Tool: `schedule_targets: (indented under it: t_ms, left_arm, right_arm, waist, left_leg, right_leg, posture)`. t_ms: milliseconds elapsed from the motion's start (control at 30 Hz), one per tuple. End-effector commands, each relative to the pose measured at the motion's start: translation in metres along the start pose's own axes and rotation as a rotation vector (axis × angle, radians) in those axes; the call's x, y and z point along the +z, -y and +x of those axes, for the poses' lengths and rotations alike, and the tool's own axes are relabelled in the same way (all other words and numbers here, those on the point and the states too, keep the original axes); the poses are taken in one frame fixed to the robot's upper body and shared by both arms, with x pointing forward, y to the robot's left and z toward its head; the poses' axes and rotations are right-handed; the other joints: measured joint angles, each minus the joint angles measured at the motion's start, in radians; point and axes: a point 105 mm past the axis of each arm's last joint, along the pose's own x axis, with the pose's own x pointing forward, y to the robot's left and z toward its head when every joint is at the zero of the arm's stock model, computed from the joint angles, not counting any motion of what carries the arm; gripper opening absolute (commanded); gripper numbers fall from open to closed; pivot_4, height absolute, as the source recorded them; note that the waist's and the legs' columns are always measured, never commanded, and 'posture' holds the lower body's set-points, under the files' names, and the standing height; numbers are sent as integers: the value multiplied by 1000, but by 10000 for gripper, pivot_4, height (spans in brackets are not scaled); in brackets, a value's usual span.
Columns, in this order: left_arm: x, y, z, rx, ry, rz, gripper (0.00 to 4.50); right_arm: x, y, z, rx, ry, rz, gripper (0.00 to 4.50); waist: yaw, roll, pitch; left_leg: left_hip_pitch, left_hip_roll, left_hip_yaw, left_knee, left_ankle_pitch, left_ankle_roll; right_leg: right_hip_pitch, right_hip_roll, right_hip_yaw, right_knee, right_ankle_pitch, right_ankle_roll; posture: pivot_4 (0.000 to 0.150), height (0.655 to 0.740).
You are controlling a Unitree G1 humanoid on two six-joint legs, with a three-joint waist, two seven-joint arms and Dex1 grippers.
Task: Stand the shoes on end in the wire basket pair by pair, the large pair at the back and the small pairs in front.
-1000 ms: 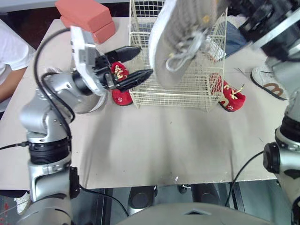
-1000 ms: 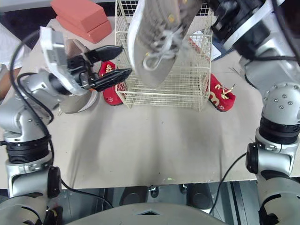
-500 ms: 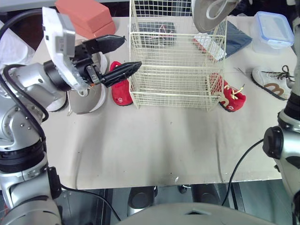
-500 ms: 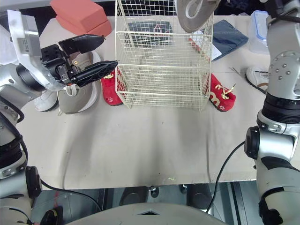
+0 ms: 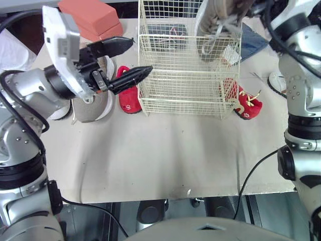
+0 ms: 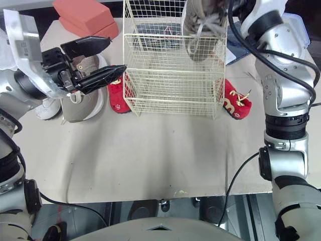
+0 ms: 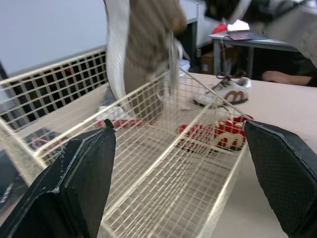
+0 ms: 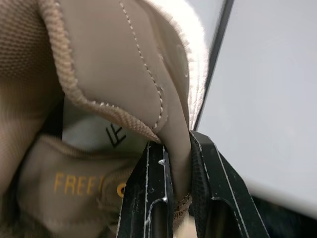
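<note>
A cream wire basket (image 5: 188,75) stands mid-table. My right gripper (image 8: 173,148) is shut on the heel collar of a large beige shoe (image 5: 216,25). The shoe hangs toe down at the basket's back right corner, its lower part inside the wires. Its mate (image 5: 93,103) lies left of the basket. My left gripper (image 5: 136,57) is open, hovering just left of the basket above a small red shoe (image 5: 129,95). The other red shoe (image 5: 248,105) lies by the basket's right front corner. One white shoe (image 5: 275,83) is at the far right, another (image 6: 47,108) at the far left.
Red-orange boxes (image 5: 93,17) sit at the back left. A dark blue cloth (image 5: 253,42) and a clear lidded container (image 6: 296,20) lie behind the basket on the right. A person in white (image 5: 10,47) is at the table's left edge.
My right arm swung the beige shoe up and back, then lowered it toe down into the basket's back right corner. My left gripper drew back left from the basket, still open.
</note>
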Motion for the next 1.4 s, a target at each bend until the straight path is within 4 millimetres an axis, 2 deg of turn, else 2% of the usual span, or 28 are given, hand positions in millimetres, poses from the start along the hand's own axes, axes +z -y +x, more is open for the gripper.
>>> schedule_targets:
  t_ms: [33,167,433,567,700,767,800,933,1100,1200,1333,1400]
  left_arm:
    - [7,-2,-5,23,12,26,44364]
    - [7,-4,-7,29,30,27,44364]
    - [4,-6,-11,34,32,27,44364]
    - [1,-9,-15,51,32,22,45000]
    - [-3,-15,-22,80,18,29,45000]
    - [-5,-22,-31,102,-14,52,45000]
    - [-6,-28,-38,117,-35,60,45000]
    - [-8,-45,-57,160,-70,69,45000]
    - [-3,-69,-72,241,-10,51,45000]
    - [-10,-89,-85,313,-8,40,45000]
    - [-31,-117,-100,419,-56,26,45000]
    - [-44,-139,-111,520,-86,13,45000]
  right_arm:
    - [-17,2,-7,7,-112,-38,0]
    - [-37,-7,-13,47,-219,-38,0]
    - [-52,-11,-17,78,-288,-63,0]
    - [-44,-4,-15,71,-246,-75,14543]
    - [-25,8,-12,50,-170,-95,33844]
    - [-14,8,-13,89,-142,-105,42503]
    - [-9,8,-15,109,-132,-103,44492]
    - [-3,2,-29,218,-143,-68,44492]
    - [-5,-5,-54,305,-165,20,44492]
    - [1,-26,-69,434,-128,88,44492]
    - [7,-64,-90,601,-42,217,44492]
    - [5,-81,-104,665,-14,271,44492]
  waist:
    - [3,0,0]
    - [12,0,-1]
    - [12,-1,-1]
    - [10,-1,-1]
    - [9,-1,-1]
    - [9,-1,-1]
    - [9,-1,-1]
    - [8,0,0]
    - [14,0,0]
    - [12,0,0]
    - [6,-1,0]
    - [9,-1,-1]
  left_leg:
    - [0,0,0,0,0,0]
    - [0,0,-1,0,0,0]
    - [0,0,0,0,0,0]
    - [1,0,0,0,0,0]
    - [1,0,0,0,0,0]
    - [1,0,0,0,0,0]
    - [1,0,0,0,0,0]
    - [0,0,1,-1,0,0]
    - [0,0,0,-1,0,0]
    - [0,0,1,-1,0,0]
    - [1,0,1,-1,0,0]
    - [1,0,0,-1,0,0]
  right_leg:
    - [0,0,0,0,0,0]
    - [0,0,0,0,0,0]
    - [0,0,0,0,0,0]
    - [0,0,0,0,0,0]
    - [0,1,0,0,0,0]
    - [0,1,0,0,0,0]
    - [0,1,0,0,0,0]
    - [-1,1,-3,0,0,0]
    - [0,1,-3,-1,0,0]
    - [0,1,-3,-1,0,0]
    - [-1,2,-3,-1,0,0]
    - [0,3,-4,-1,0,0]
  posture:
    - [1500,6860]
    - [1500,6860]
    - [1500,6860]
    - [1500,6860]
    - [1500,6860]
    - [1500,6860]
    - [1500,6860]
    - [1500,6860]
    - [1500,6860]
    - [1500,6860]
    - [1500,6860]
    - [1500,6860]
